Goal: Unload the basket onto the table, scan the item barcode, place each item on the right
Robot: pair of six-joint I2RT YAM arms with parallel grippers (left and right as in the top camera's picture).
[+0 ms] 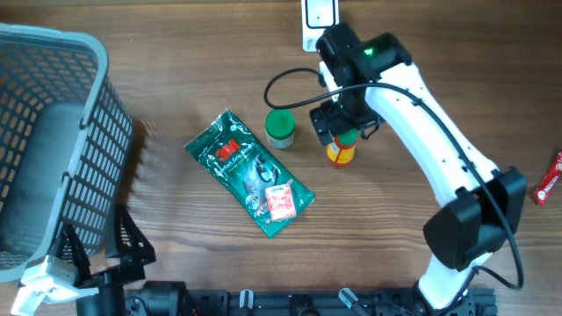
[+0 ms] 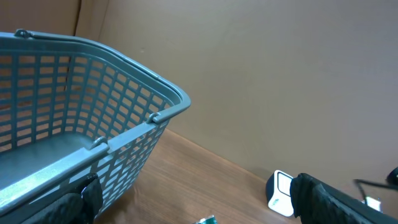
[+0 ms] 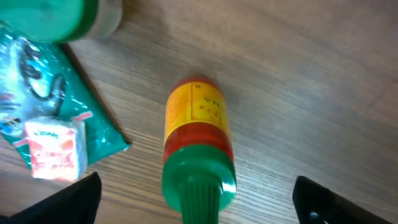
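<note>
A yellow and red bottle (image 1: 341, 154) with a green cap stands upright on the table. My right gripper (image 1: 342, 130) hangs straight above it, open. In the right wrist view the bottle (image 3: 196, 118) rises between the two black fingers, and neither finger touches it; the gripper (image 3: 199, 208) stands wide around the cap. A white barcode scanner (image 1: 317, 17) sits at the table's far edge and also shows in the left wrist view as the scanner (image 2: 280, 193). My left gripper (image 1: 101, 247) rests open at the near left beside the basket, with nothing between its fingers (image 2: 81, 200).
A grey mesh basket (image 1: 53, 132) fills the left side. A green packet (image 1: 248, 172) lies mid-table, with a green-lidded jar (image 1: 281, 127) just left of the bottle. A red item (image 1: 549, 175) pokes in at the right edge. A black cable (image 1: 285, 83) loops near the jar.
</note>
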